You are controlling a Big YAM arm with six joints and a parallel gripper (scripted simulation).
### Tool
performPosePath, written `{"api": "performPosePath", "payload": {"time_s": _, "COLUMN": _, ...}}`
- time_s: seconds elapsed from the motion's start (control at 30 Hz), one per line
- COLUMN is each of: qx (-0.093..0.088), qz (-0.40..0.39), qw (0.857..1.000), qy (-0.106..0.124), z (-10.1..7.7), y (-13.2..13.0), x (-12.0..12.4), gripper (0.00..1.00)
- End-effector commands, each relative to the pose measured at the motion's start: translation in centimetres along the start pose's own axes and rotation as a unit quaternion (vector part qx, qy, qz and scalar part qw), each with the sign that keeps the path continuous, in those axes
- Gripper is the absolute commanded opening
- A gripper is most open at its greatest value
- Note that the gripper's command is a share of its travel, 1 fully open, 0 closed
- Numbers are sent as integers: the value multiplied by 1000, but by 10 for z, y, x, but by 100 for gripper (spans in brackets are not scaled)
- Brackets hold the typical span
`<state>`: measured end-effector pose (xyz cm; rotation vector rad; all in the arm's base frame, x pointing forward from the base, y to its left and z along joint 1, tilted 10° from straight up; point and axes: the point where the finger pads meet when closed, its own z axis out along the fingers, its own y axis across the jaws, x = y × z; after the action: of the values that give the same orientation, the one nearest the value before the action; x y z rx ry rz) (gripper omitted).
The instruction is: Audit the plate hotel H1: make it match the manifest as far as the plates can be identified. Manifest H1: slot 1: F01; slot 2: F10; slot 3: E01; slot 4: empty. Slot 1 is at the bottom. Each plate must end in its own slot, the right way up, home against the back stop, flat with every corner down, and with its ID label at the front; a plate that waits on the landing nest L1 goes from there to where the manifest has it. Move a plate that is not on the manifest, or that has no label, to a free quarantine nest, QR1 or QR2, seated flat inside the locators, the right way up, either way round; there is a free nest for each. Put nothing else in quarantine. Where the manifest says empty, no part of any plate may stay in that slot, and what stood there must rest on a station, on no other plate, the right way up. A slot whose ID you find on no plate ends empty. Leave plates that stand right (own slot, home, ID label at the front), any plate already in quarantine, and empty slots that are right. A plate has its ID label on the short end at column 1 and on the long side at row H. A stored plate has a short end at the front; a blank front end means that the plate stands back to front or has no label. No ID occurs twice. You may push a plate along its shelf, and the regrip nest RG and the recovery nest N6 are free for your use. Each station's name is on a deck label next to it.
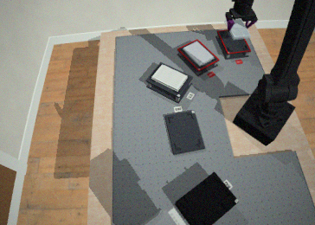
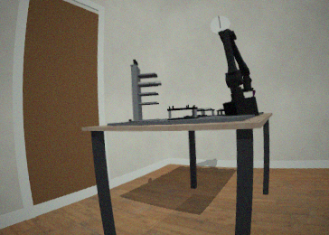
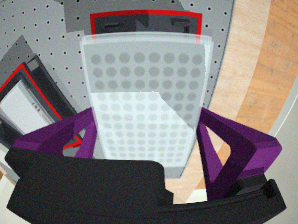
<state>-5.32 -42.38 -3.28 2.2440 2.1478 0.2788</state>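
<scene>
My gripper [image 1: 241, 23] [image 3: 146, 112] [image 2: 249, 94] has purple fingers and is shut on a pale translucent well plate [image 1: 239, 32] [image 3: 148, 96]. It holds the plate just above the right red-rimmed quarantine nest [image 1: 226, 48] [image 3: 147, 16] at the far end of the deck. The nest under the plate looks empty. The left red-rimmed quarantine nest [image 3: 39, 96] holds a white plate [image 1: 199, 54] [image 3: 16, 112]. Another white plate [image 1: 170, 76] sits on a dark nest at mid-deck. The plate hotel [image 1: 208, 202] [image 2: 136, 91] stands at the near end; in the side view I see no plate on its shelves.
An empty dark nest [image 1: 183, 131] lies between the hotel and the white plate. The arm's black base [image 1: 264, 113] stands at the right edge of the deck. Small deck labels lie beside the nests.
</scene>
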Motion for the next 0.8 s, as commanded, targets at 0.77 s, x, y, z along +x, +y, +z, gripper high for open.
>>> {"api": "performPosePath", "payload": {"time_s": 0.77, "qx": 0, "qz": -3, "qw": 1000, "qy": -4, "z": 19, "y": 7, "x": -3, "gripper": 86}}
